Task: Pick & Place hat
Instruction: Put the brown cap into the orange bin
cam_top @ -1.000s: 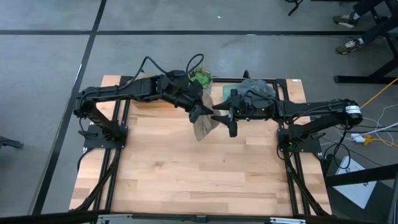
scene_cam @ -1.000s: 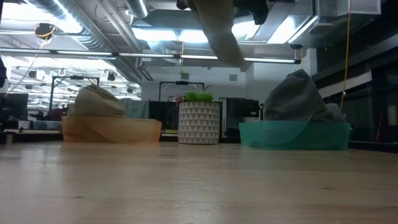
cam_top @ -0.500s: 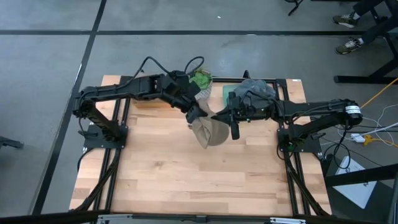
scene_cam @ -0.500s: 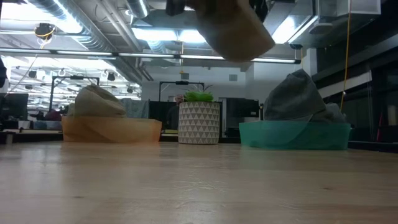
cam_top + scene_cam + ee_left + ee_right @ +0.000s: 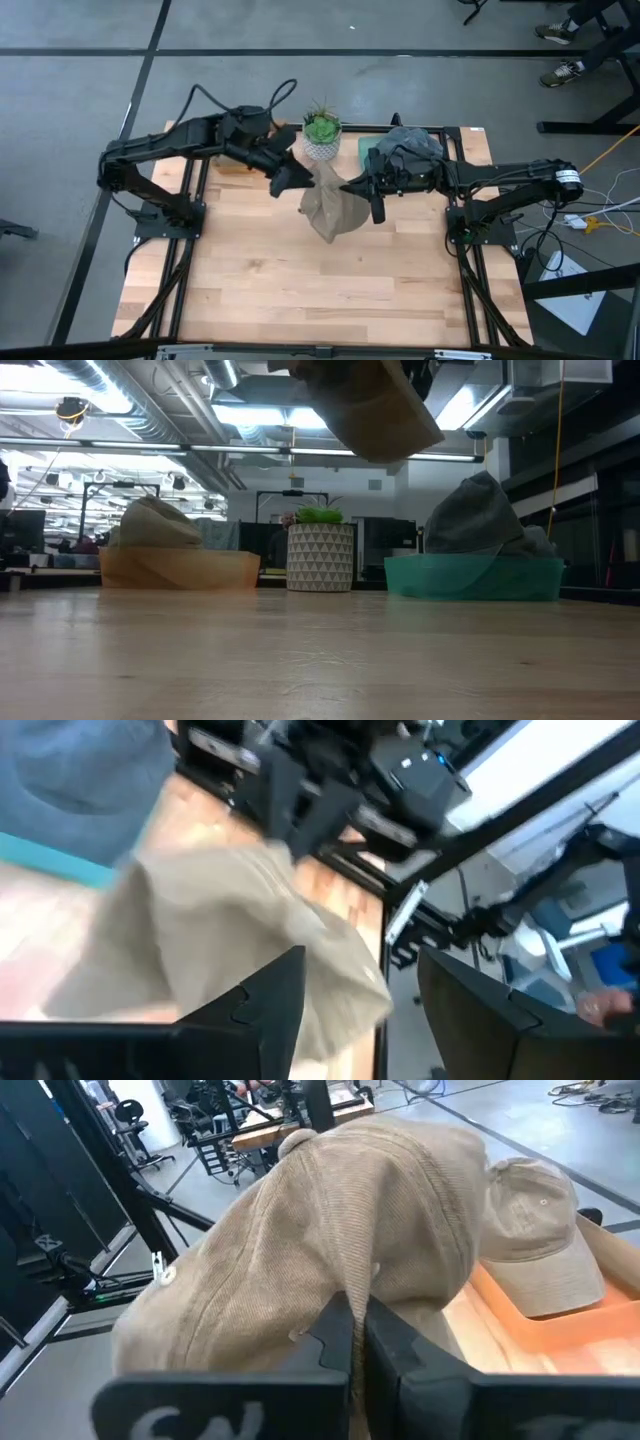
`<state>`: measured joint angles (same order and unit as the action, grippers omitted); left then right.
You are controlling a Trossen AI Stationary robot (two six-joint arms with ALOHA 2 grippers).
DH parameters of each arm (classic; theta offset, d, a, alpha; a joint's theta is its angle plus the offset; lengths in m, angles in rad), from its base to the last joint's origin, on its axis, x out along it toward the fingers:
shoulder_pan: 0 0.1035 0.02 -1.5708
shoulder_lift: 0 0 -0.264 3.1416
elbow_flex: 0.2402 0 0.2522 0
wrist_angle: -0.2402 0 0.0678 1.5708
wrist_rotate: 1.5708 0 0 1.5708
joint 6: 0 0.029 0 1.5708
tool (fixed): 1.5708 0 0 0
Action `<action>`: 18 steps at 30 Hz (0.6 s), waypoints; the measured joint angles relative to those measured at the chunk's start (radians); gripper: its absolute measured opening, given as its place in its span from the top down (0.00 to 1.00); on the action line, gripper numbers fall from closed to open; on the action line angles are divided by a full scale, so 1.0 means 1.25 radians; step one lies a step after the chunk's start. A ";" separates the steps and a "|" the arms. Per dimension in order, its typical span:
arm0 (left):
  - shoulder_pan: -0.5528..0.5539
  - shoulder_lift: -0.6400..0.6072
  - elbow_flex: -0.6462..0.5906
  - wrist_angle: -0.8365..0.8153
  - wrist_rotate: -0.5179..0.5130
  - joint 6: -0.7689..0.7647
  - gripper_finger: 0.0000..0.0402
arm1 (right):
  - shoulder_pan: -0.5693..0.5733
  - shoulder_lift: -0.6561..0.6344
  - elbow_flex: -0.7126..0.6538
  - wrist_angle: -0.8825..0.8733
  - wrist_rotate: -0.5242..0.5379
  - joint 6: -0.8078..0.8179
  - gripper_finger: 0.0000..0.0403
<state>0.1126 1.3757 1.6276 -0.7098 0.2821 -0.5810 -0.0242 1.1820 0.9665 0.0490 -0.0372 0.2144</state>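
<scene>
A tan corduroy hat [image 5: 330, 207] hangs in the air over the middle of the table, and it shows at the top of the low view [image 5: 375, 405]. My right gripper [image 5: 348, 187] reaches in from the table's right and is shut on it [image 5: 357, 1315]. My left gripper [image 5: 298, 181] stands just left of the hat with its fingers open [image 5: 360, 1000]; the hat [image 5: 220, 930] lies beyond them, not between them. My right gripper pinches a fold of the hat's tan cloth [image 5: 352, 1280] between its two shut fingers. The fingers come nearly level from the table's right side. The hat bulges out past the fingers and hangs below them, clear of the table.
Along the far edge stand an orange bin [image 5: 180, 570] holding another tan hat [image 5: 540, 1250], a patterned pot with a green plant [image 5: 321, 140], and a teal bin [image 5: 475, 578] holding a grey hat [image 5: 410, 146]. Bare wooden tabletop [image 5: 320, 280] spreads on the near side.
My left gripper has let go of the tan hat and drawn back a little toward the table's left. My right gripper, staying in place, has taken hold of it. The hat, which drooped narrow below the left gripper, now hangs wider from the right one.
</scene>
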 joint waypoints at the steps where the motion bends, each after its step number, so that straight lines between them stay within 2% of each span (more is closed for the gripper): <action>1: -0.008 -0.005 0.000 -0.010 0.000 0.000 0.53 | 0.000 0.000 0.000 0.003 0.000 0.005 0.99; 6: -0.057 -0.009 0.000 -0.086 -0.035 0.057 0.55 | 0.000 0.000 0.000 0.027 -0.003 0.014 0.98; 14: -0.142 0.012 0.000 -0.136 -0.302 0.213 0.65 | 0.000 0.000 0.000 0.071 -0.052 0.036 0.98; 18: -0.149 0.036 -0.001 -0.114 -0.316 0.246 0.72 | 0.000 0.000 0.000 0.106 -0.065 0.047 0.98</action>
<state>-0.0734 1.4204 1.6268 -0.8527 -0.1129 -0.2730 -0.0242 1.1820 0.9665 0.1814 -0.1183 0.2733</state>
